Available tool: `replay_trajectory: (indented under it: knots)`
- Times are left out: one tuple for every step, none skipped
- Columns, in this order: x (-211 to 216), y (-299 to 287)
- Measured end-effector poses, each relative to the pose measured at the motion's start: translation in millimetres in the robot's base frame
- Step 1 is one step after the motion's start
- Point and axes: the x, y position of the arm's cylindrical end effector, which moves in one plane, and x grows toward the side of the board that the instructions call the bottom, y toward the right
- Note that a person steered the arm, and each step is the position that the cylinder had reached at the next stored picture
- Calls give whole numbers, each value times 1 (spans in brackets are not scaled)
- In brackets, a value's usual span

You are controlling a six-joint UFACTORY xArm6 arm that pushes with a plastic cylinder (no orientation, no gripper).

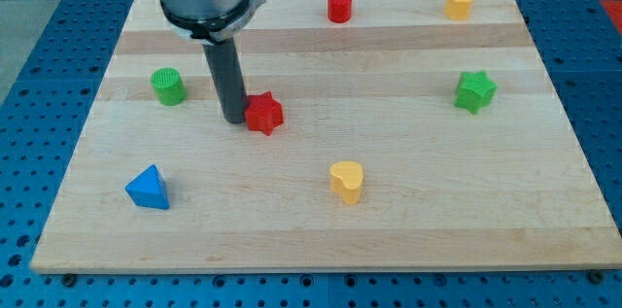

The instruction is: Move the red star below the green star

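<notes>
The red star [264, 114] lies left of the board's middle. The green star [475, 90] lies far to the view's right, slightly higher in the view. My tip [234, 119] rests on the board right against the red star's left side, touching it or nearly so. The dark rod rises from the tip to the arm's grey end at the view's top left.
The wooden board [408, 240] also holds a green cylinder [168, 86] at the left, a blue triangle [149, 188] at the lower left, a yellow heart [347, 181] below the middle, a red cylinder [339, 5] at the top and a yellow block [460, 2] at the top right.
</notes>
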Motion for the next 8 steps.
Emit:
replay_trajectory:
  knots:
    - [0,22]
    - [0,45]
    - [0,66]
    - [0,86]
    - [-3,101]
    - [-7,112]
    - [-8,127]
    - [-13,140]
